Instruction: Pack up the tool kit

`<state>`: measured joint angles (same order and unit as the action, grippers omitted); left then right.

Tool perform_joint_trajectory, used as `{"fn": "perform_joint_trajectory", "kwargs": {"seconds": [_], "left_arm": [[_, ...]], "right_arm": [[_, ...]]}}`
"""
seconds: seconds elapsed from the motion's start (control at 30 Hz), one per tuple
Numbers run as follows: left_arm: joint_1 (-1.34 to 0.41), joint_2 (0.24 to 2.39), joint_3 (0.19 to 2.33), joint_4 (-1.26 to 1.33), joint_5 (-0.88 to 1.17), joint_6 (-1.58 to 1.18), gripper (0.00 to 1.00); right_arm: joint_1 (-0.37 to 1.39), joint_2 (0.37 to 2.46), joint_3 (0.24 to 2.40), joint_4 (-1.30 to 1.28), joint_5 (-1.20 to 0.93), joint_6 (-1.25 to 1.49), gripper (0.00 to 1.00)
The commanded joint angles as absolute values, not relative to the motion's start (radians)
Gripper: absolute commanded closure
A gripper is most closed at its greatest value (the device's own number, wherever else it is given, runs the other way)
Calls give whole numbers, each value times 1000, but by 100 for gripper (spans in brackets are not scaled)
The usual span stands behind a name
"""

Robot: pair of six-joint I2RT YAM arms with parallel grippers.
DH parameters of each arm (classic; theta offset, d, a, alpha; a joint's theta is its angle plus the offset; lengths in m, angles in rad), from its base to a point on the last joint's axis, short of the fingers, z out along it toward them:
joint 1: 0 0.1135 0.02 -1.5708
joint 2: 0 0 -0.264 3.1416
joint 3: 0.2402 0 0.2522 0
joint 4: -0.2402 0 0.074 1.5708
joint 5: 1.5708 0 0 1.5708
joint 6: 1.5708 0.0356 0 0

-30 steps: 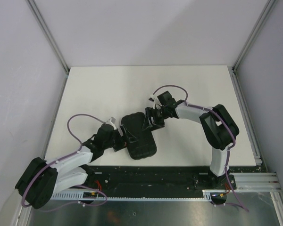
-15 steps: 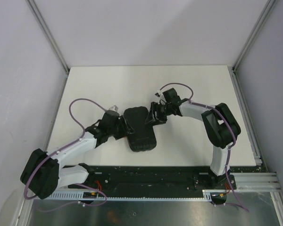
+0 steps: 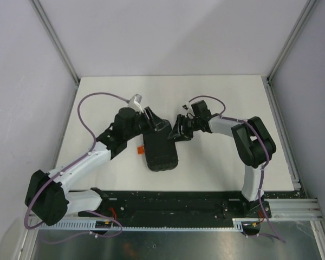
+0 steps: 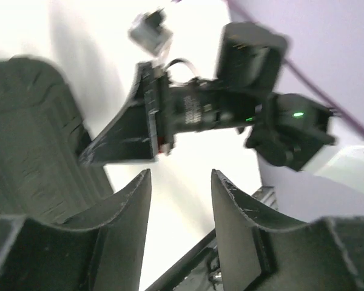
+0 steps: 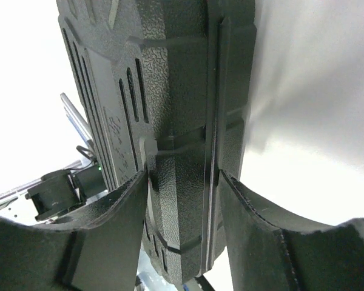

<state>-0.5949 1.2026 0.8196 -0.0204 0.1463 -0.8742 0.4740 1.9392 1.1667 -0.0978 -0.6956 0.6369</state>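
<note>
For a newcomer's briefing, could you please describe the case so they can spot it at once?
Start at the white table and look to its middle. The case is the flat, black, rounded rectangle there. Unlike the jointed arms reaching in from either side, it is one textured slab, with an orange tab at its left edge.

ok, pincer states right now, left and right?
Left pincer: open, nothing between its fingers.
Right pincer: closed on the edge of the black textured plastic case.

Your white table [image 3: 222, 103], boxed in.
Grey walls [image 3: 168, 32] stand round it, metal posts [image 3: 55, 39] at the corners, a black rail [image 3: 179, 201] along your near edge.
</note>
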Motion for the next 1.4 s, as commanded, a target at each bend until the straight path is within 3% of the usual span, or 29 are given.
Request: {"fn": "perform_joint_trajectory", "kwargs": {"seconds": [0.0, 0.17, 0.3, 0.6, 0.8, 1.03, 1.13, 1.37], "left_arm": [[-601, 1194, 853, 73, 186, -860, 48], [-599, 1117, 792, -9, 67, -847, 18], [-590, 1055, 734, -118, 9, -851, 2], [-414, 963, 613, -281, 56, -863, 1], [-302, 1048, 650, -358, 100, -794, 1], [-153, 1260, 727, -171, 171, -653, 0], [-102, 1402, 769, -52, 292, -605, 1], [-81, 1590, 736, 101, 424, -574, 1]], "right_arm": [[489, 1937, 1175, -57, -768, 671, 45], [481, 1918, 1175, -135, -669, 590, 37], [488, 1888, 1175, -201, -564, 514, 27], [561, 1937, 1219, -245, -515, 472, 23], [598, 1997, 1256, -219, -556, 501, 23], [627, 2117, 1345, -177, -604, 544, 24], [625, 2138, 1371, -166, -600, 542, 24], [622, 2169, 1422, -156, -589, 531, 23]]}}
